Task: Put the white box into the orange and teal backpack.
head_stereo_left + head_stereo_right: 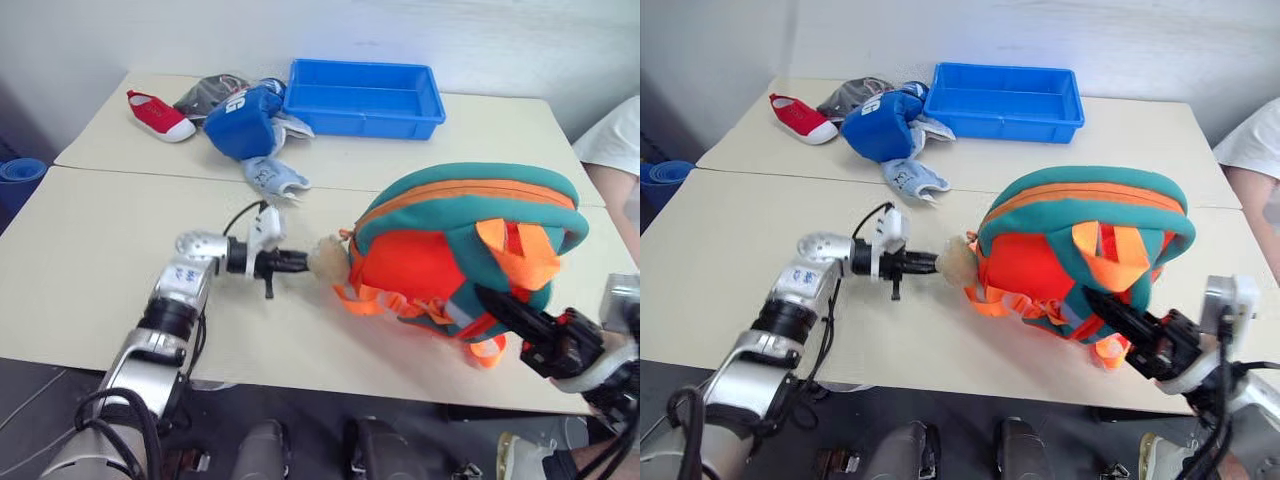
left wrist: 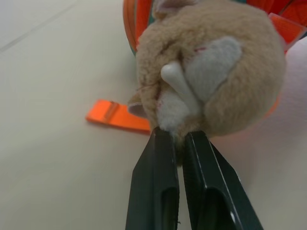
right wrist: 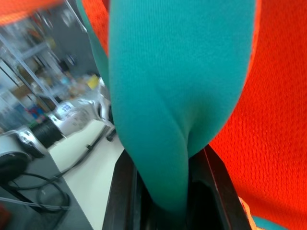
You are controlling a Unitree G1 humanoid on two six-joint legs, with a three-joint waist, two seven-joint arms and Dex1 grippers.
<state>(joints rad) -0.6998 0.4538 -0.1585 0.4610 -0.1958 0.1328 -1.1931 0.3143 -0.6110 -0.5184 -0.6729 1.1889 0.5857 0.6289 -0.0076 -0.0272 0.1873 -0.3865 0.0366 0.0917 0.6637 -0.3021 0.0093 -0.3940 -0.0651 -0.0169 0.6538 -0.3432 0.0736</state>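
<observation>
Both end effectors grip the orange and teal backpack on the desk.

Nearest, at the lower right of the frame, the right end effector (image 1: 497, 302) is closed on a teal fold of the orange and teal backpack (image 1: 450, 250), which bulges upright at centre right on the desk (image 1: 90, 270). At centre left, the left end effector (image 1: 300, 262) reaches level toward the bag, its fingers (image 2: 158, 182) pinched shut on the tan plush animal (image 1: 325, 256) hanging at the bag's left edge. An orange strap (image 2: 117, 116) lies flat on the desk beside the plush. Farther back, at upper centre, stand a blue tray (image 1: 362, 98), a blue boxing glove (image 1: 240, 122) and a red shoe (image 1: 158, 114).
</observation>
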